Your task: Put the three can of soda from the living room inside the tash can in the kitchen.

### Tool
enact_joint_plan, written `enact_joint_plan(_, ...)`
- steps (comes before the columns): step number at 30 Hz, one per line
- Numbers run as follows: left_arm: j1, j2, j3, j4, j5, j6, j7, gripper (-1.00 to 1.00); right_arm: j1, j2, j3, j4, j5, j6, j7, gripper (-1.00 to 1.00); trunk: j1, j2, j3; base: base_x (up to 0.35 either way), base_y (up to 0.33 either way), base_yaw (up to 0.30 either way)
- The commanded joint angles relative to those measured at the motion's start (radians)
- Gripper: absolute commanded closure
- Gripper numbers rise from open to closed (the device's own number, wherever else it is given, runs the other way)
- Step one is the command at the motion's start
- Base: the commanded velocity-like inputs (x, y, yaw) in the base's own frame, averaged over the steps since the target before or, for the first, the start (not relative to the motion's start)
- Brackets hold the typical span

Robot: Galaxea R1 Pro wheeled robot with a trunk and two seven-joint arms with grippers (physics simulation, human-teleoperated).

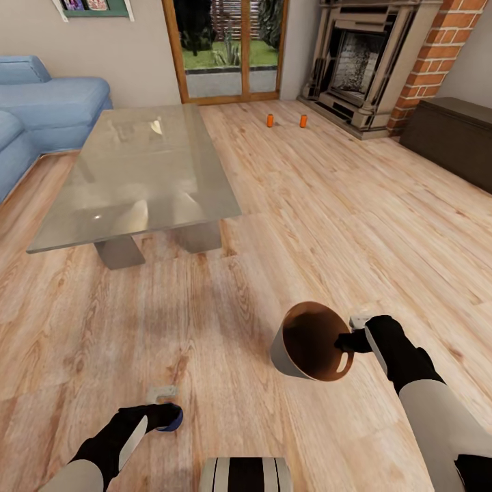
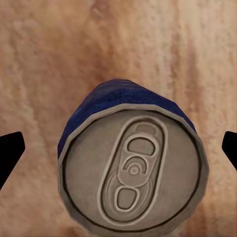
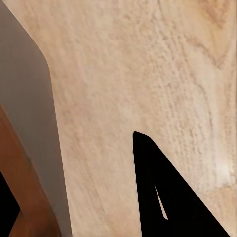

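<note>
Cans are the small things here, so they come last. Wood floor [image 1: 328,205] runs through the living room, with a blue sofa [image 1: 41,102] at the far left, a glass door [image 1: 225,48] in the back wall, and a brick fireplace [image 1: 369,61] at the far right beside a dark low bench [image 1: 451,137]. A glass table [image 1: 137,171] stands in front of the sofa.

Nearer the robot, the bin [image 1: 311,342] — grey outside, brown inside — hangs tilted above the floor, its mouth turned toward the camera. The right gripper [image 1: 348,339] has hold of its rim, one finger inside and one outside; in the right wrist view the bin wall [image 3: 24,123] sits between a black finger [image 3: 168,197] and the inner side, so the fingers are closed on the rim.

The left gripper [image 1: 167,413] is open around a blue can [image 1: 174,418] standing on the floor. In the left wrist view that can's [image 2: 131,168] grey top with its pull tab faces the camera, and the black fingertips [image 2: 10,153] show at either side of it, not pressing the can.

Two orange cans [image 1: 270,120] stand upright on the floor well away, in front of the fireplace, a little apart from each other.
</note>
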Motion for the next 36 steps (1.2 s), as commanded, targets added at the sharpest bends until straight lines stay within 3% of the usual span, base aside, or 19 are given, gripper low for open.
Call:
enact_joint_plan(1, 0.0, 0.0, 0.0, 0.0, 0.0, 0.0, 0.0, -1.0, 0.0, 0.0, 0.0, 0.0, -0.029, 0.002, 0.003, 1.0, 0.0, 0.0, 0.0, 0.0, 0.0, 0.0)
enact_joint_plan(16, 0.0, 0.0, 0.0, 0.0, 0.0, 0.001, 0.0, -1.0, 0.0, 0.001, 0.0, 0.0, -0.029, 0.002, 0.002, 1.0, 0.0, 0.0, 0.0, 0.0, 0.0, 0.0)
enact_joint_plan(22, 0.0, 0.0, -0.001, 0.0, 0.0, 0.001, 0.0, -1.0, 0.0, 0.001, 0.0, 0.0, -0.029, 0.002, 0.003, 1.0, 0.003, -0.001, -0.023, 0.0, 0.0, 0.0)
enact_joint_plan(30, 0.0, 0.001, -0.001, 0.0, 0.0, 0.001, -0.003, -1.0, 0.0, 0.001, 0.0, 0.0, -0.029, 0.002, 0.002, 1.0, 0.003, -0.001, -0.023, 0.0, 0.0, 0.0)
enact_joint_plan(31, 0.0, 0.001, -0.001, 0.0, 0.0, 0.001, -0.004, 1.0, 0.0, 0.001, 0.0, 0.0, -0.029, 0.002, 0.002, 1.0, 0.003, -0.001, -0.023, 0.0, 0.0, 0.0)
enact_joint_plan(34, 0.0, 0.001, -0.008, -0.004, 0.0, 0.001, -0.006, 1.0, 0.0, 0.001, 0.0, 0.0, -0.029, 0.002, 0.002, 1.0, 0.003, -0.001, -0.023, 0.0, 0.0, 0.0)
enact_joint_plan(36, 0.0, 0.002, -0.034, -0.003, 0.001, 0.0, -0.004, 1.0, 0.0, 0.001, 0.001, 0.0, -0.029, 0.002, 0.002, 1.0, 0.003, -0.001, -0.023, 0.0, 0.0, 0.0)
